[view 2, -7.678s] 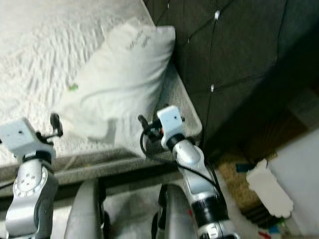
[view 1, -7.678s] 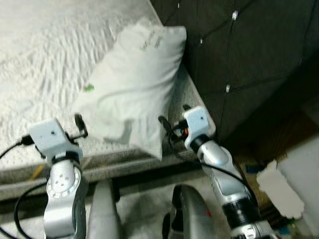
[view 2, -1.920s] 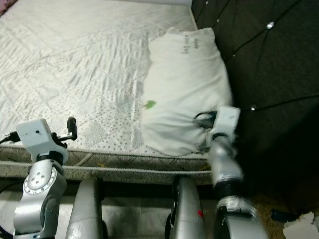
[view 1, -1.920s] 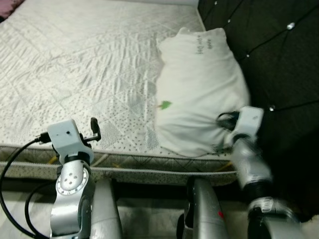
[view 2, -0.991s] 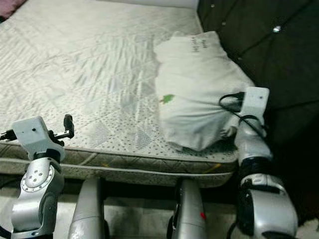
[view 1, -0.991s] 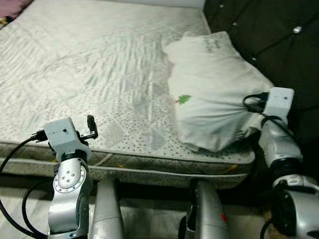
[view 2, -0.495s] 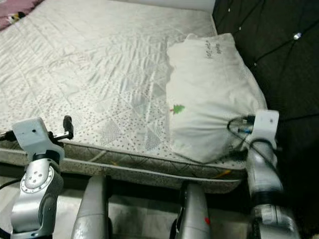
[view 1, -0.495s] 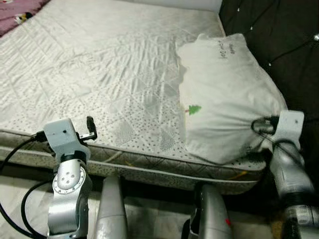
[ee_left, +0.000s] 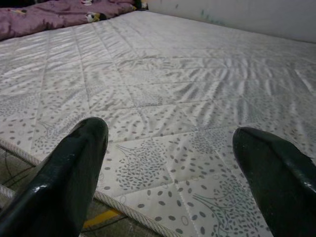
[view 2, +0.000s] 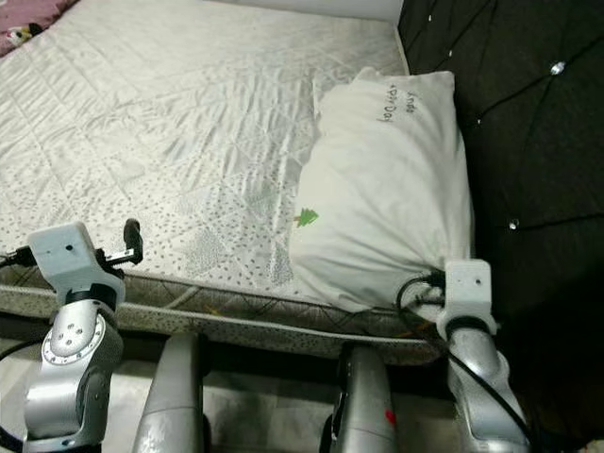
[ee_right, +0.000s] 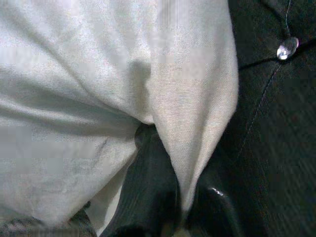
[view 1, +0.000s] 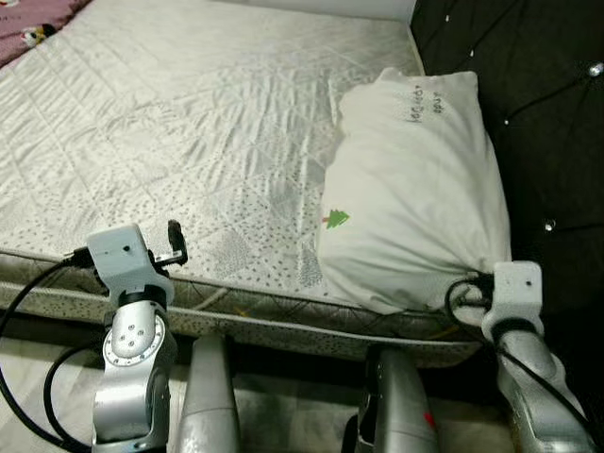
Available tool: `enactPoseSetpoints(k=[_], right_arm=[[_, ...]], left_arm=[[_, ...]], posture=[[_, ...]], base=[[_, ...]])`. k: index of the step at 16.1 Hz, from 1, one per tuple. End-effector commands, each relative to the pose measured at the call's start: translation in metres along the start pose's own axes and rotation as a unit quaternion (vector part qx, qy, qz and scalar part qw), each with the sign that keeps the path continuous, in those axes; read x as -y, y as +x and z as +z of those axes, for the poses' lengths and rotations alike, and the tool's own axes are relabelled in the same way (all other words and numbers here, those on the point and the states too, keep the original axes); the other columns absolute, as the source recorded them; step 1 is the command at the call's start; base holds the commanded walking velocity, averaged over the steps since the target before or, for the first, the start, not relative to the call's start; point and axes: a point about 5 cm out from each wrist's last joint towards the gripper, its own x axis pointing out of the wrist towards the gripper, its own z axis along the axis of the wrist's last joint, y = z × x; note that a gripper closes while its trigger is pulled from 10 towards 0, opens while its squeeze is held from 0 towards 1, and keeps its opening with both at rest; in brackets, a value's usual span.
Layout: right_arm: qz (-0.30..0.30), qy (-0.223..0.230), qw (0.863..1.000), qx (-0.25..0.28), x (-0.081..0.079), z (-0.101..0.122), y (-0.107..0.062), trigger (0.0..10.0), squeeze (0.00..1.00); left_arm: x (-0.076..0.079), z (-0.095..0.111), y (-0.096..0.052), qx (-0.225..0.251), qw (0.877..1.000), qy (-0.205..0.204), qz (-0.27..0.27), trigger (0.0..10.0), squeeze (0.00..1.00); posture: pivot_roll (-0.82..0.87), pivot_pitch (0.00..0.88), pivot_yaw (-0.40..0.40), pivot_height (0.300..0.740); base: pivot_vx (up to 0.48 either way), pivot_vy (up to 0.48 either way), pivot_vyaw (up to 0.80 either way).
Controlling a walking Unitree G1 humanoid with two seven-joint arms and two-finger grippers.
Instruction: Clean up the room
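Nearest to me, my left gripper (ee_left: 168,173) hovers just over the near edge of the mattress (view 1: 189,123), its two black fingers (ee_left: 64,182) set wide apart with nothing between them.

My right gripper (ee_right: 177,197) is at the near right corner of the bed, closed on a pinched fold of the white pillow (view 1: 415,198); in the right wrist view the cloth is drawn to a ridge that runs down between my two fingers (ee_right: 148,192).

The pillow lies on the right side of the mattress, its long side beside the dark tufted headboard (view 1: 538,104). Its near corner overhangs the mattress edge where I hold it. A small green tree mark (view 1: 337,219) shows on its left face.

Risks, as I judge them:
- The hold is on cover fabric only. A sharp pull could slip the fold free, or strain the cover, and the pillow would then sag off the corner toward the floor.
- My right wrist sits close to the headboard, so a swing to the right could knock against it.
- Farther off, a purple blanket (ee_left: 54,17) lies past the mattress at its far left corner.
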Motion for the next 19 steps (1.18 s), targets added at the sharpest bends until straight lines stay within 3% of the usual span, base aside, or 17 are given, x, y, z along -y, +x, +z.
enactPoseSetpoints(k=[1,3,4,5,8,10,11,12,13,14,16,19], right_arm=[[-0.013,-0.002,1.000,-0.004,0.008,0.003,0.006,0.0,0.00],[-0.026,0.000,1.000,0.007,0.014,0.014,0.021,0.0,0.00],[-0.054,0.004,0.998,0.025,0.028,0.036,0.044,0.0,0.00],[-0.064,0.006,0.998,0.030,0.032,0.042,0.050,0.0,0.00],[-0.129,0.022,0.990,0.052,0.066,0.073,0.071,0.0,0.00],[-0.132,0.027,0.989,0.055,0.067,0.076,0.074,0.0,0.00],[-0.121,0.024,0.991,0.056,0.060,0.075,0.076,0.0,0.00],[-0.108,0.019,0.993,0.048,0.051,0.070,0.076,10.0,0.00],[-0.091,0.018,0.995,0.039,0.042,0.063,0.075,10.0,0.00],[-0.066,0.043,0.996,0.037,0.029,0.054,0.070,10.0,1.00],[-0.041,0.044,0.998,0.026,0.011,0.042,0.063,10.0,1.00],[-0.013,0.039,0.999,0.032,-0.007,0.037,0.058,10.0,1.00]], left_arm=[[0.003,-0.001,0.001,-0.003,1.000,0.001,-0.006,10.0,0.00],[0.002,-0.001,0.002,-0.002,1.000,0.001,-0.005,10.0,0.00],[0.001,-0.001,0.001,-0.001,1.000,0.001,-0.002,10.0,0.00],[0.001,-0.001,0.001,-0.001,1.000,0.001,-0.002,10.0,0.00],[-0.004,-0.002,-0.003,-0.004,1.000,0.002,0.012,10.0,0.00],[-0.004,-0.002,-0.003,-0.004,1.000,0.004,0.013,10.0,0.00],[-0.002,-0.003,-0.003,-0.005,1.000,0.005,0.012,10.0,0.00],[-0.002,-0.003,-0.003,-0.006,1.000,0.005,0.011,10.0,0.00],[-0.002,-0.003,-0.003,-0.007,1.000,0.005,0.012,10.0,0.00],[0.000,-0.003,-0.003,-0.009,0.999,-0.032,-0.004,10.0,0.00],[-0.001,-0.002,-0.005,-0.010,0.998,-0.057,0.000,10.0,0.00],[-0.003,-0.003,-0.005,-0.011,0.999,-0.034,0.014,10.0,0.00]], posture=[[0.05,0.025,-0.065,0.536],[0.06,0.025,-0.066,0.536],[0.06,0.025,-0.070,0.536],[0.06,0.025,-0.070,0.536],[0.08,0.028,-0.080,0.536],[0.08,0.031,-0.079,0.536],[0.07,0.034,-0.076,0.536],[0.07,0.035,-0.076,0.536],[0.07,0.036,-0.075,0.536],[0.07,0.038,-0.076,0.536],[0.07,0.039,-0.074,0.536],[0.08,0.039,-0.075,0.536]], base=[[0.000,0.000,0.00],[0.000,0.000,0.00],[0.000,0.000,0.00],[0.000,0.000,0.00],[0.000,0.000,0.00],[0.000,0.000,0.00],[0.000,0.000,0.00],[0.000,0.000,0.00],[0.000,0.000,0.00],[0.000,0.000,0.00],[0.000,0.000,0.00],[0.000,0.000,0.00]])
